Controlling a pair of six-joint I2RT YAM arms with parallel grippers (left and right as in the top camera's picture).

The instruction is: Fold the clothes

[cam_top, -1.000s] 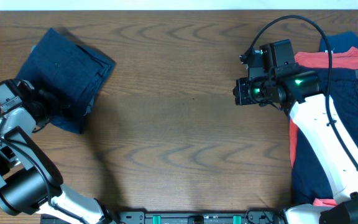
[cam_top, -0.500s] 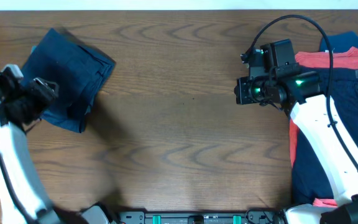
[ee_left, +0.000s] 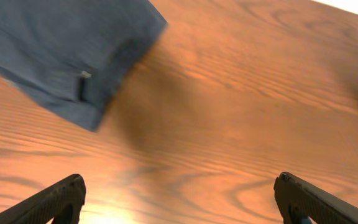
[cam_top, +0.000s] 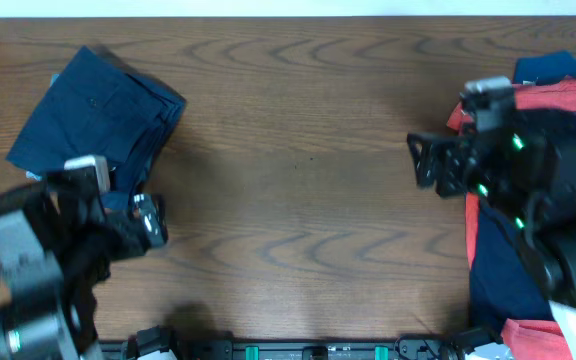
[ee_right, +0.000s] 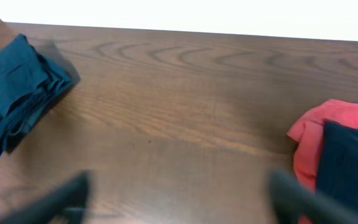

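Observation:
Folded dark navy shorts [cam_top: 98, 120] lie at the table's far left, seen too in the left wrist view [ee_left: 61, 50] and the right wrist view [ee_right: 17, 93]. A heap of unfolded clothes [cam_top: 568, 110] sits at the right edge: coral-red [ee_right: 312, 134], navy [ee_right: 353, 162] and a blue piece [cam_top: 553, 65]. My left gripper [cam_top: 156, 222] hovers near the front left, just below the shorts and apart from them. It is open over bare wood [ee_left: 179, 199]. Beside the heap, my right gripper [cam_top: 418, 163] is also open and empty [ee_right: 179, 196], its fingers blurred.
The brown wooden table [cam_top: 298, 170] runs between the folded shorts and the heap. A white wall band borders the far edge [ee_right: 197, 15]. A black rail with green marks lines the front edge [cam_top: 308, 350].
My left gripper let go of the folded shorts, opened and drew back toward the front edge. My right gripper opened and moved right toward the heap.

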